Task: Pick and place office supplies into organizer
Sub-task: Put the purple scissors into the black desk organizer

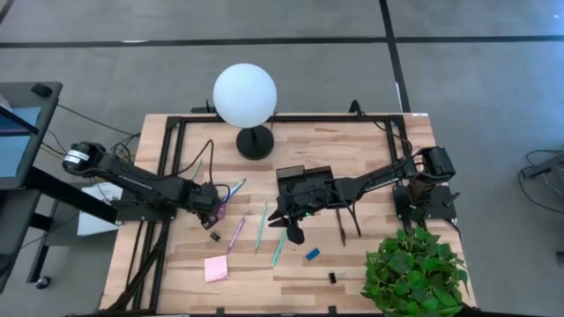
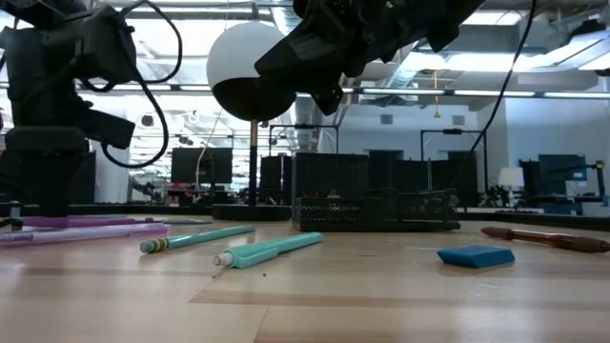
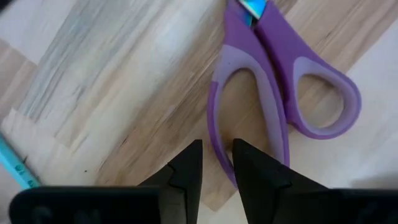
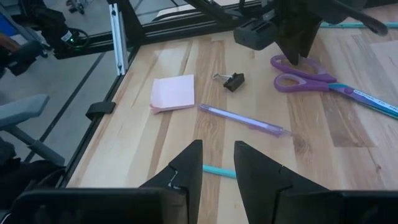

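Purple-handled scissors [image 3: 273,93] lie flat on the wooden table, blades toward the far edge [image 1: 231,192]. My left gripper [image 3: 216,158] points down right over their handles, its fingers a narrow gap apart on either side of one handle loop's rim [image 3: 214,134]; from the right wrist view it [image 4: 297,53] stands at the handles [image 4: 289,63]. My right gripper [image 4: 217,158] hangs open above the table, just in front of the black organizer [image 1: 304,180]. Below it lie a purple pen [image 4: 242,118], a pink sticky-note pad [image 4: 173,93] and a black clip [image 4: 233,81]. My left gripper comes at the scissors' handle loop from above, pointing down, one finger on each side of the loop's rim [image 3: 217,124]. I cannot tell whether the fingertips touch it. The scissors lie flat on the table.
Two teal pens [image 1: 261,227] [image 1: 278,248], a blue eraser [image 1: 312,254], a brown pen [image 1: 348,224] and another clip [image 1: 332,277] lie on the near half. A white globe lamp [image 1: 245,95] stands at the back, a green plant [image 1: 414,269] at the near right corner.
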Available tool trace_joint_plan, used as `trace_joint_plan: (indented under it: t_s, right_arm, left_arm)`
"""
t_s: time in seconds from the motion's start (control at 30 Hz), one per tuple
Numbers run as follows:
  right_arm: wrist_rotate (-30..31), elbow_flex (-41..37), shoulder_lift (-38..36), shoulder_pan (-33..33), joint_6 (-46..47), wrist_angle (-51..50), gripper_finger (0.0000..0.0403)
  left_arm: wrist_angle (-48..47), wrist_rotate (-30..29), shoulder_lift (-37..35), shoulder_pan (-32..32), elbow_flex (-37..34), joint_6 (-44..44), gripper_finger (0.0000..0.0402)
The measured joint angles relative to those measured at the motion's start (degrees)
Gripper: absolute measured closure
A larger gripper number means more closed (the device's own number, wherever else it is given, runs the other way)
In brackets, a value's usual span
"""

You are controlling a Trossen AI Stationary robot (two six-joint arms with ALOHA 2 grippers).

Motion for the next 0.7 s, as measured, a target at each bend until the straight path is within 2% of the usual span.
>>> trace_joint_plan:
  t_s: [0.3, 0.5, 0.7]
  right_arm:
    - [0.0, 0.0, 0.0, 0.0, 0.0, 0.0, 0.0315]
    - [0.4, 0.0, 0.0, 0.0, 1.0, 1.0, 0.0315]
    - [1.7, 0.0, -0.1, 0.0, 1.5, 4.0, 0.0315]
  left_arm:
    - [1.5, 0.5, -0.2, 0.0, -1.2, -0.3, 0.0323]
    - [2.0, 1.3, -0.1, 0.0, -1.1, 0.5, 0.0387]
    - [-1.3, 1.8, 0.1, 0.0, 1.8, 2.6, 0.0395]
